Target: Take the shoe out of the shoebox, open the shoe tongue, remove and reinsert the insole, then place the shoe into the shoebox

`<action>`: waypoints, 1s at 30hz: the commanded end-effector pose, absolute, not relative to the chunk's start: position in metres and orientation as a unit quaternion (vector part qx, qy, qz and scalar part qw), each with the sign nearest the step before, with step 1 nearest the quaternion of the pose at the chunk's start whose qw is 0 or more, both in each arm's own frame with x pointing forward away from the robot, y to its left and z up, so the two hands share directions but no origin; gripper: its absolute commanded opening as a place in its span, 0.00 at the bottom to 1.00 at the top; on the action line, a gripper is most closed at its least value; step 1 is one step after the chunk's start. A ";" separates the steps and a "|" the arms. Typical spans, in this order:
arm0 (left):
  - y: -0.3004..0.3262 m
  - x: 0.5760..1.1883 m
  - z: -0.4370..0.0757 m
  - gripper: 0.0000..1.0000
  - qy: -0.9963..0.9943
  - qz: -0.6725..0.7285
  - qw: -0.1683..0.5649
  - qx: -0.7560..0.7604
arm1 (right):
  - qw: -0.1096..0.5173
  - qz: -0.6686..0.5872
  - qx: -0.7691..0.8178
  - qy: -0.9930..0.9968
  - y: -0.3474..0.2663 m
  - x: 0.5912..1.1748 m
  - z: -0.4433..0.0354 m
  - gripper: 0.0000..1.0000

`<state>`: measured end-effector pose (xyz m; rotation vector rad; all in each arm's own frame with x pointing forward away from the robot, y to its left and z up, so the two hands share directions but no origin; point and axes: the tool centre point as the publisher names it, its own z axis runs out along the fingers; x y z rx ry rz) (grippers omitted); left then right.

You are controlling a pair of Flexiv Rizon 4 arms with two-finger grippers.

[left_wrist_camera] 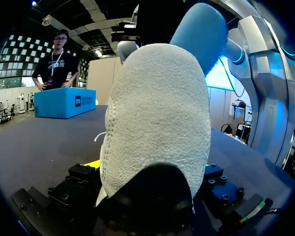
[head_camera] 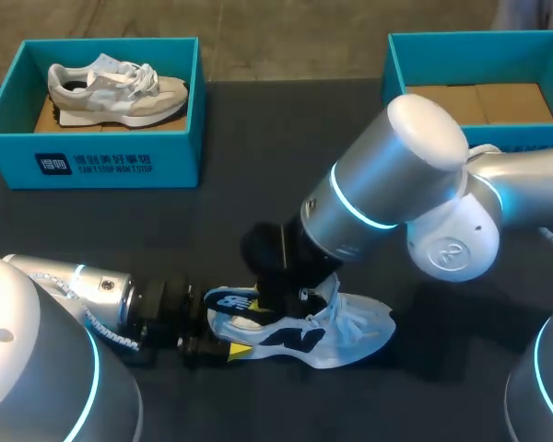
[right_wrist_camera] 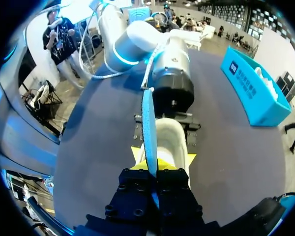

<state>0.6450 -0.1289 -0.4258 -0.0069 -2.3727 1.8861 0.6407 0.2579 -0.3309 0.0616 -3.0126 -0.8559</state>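
A white and navy shoe stands on its sole on the dark table, toe to the right. My left gripper holds its heel from the left, and the white heel fills the space between its widely spread fingers. My right gripper is over the shoe's opening, shut on the blue insole, which I see edge-on. The insole rises out of the shoe behind the heel. In the head view my right wrist hides most of the shoe's opening.
A teal shoebox at the back left holds a grey and white shoe. A second teal shoebox at the back right shows only its cardboard floor. My right arm's elbow hangs over the right side of the table.
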 end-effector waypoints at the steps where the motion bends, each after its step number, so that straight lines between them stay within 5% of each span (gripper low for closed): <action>1: -0.128 0.647 -0.429 0.00 -0.782 0.620 0.055 -0.002 | 0.002 -0.283 0.024 -0.959 0.253 0.641 -0.314 0.00; 9: -0.128 0.647 -0.429 0.00 -0.782 0.620 0.055 -0.002 | -0.009 -0.328 0.033 -0.944 0.250 0.640 -0.275 0.00; 24: -0.128 0.647 -0.429 0.00 -0.782 0.620 0.055 -0.002 | -0.009 -0.328 0.033 -0.944 0.250 0.640 -0.275 0.00; 30: -0.128 0.647 -0.429 0.00 -0.782 0.620 0.055 -0.002 | 0.010 -0.420 -0.002 -0.908 0.249 0.650 -0.247 0.00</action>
